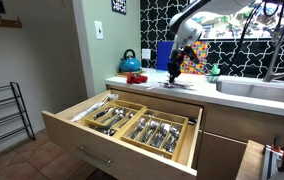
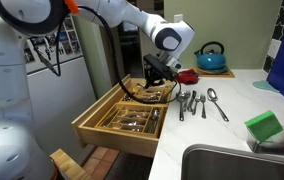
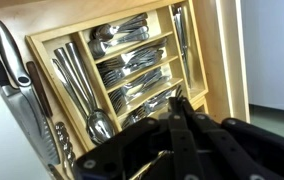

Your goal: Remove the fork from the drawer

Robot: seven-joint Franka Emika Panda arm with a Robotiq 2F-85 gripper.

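Note:
The wide light-wood drawer [image 1: 102, 148] stands pulled open in both exterior views [image 2: 100, 131], its divider compartments full of cutlery. In the wrist view its wooden rim [image 3: 218, 60] and the forks, spoons and knives in rows fill the frame. My gripper [image 1: 174, 72] hangs above the counter edge by the drawer [image 2: 152, 76]. In the wrist view its fingers [image 3: 177, 100] are pressed together, with what looks like a thin fork tip between them. The fork itself is mostly hidden by the fingers.
Several pieces of cutlery [image 2: 190, 101] lie on the white counter. A blue kettle [image 2: 211, 57], a red item [image 2: 186, 76], a green sponge [image 2: 264, 126] and the sink [image 1: 265, 90] are nearby. My base stands on a wooden-topped stand.

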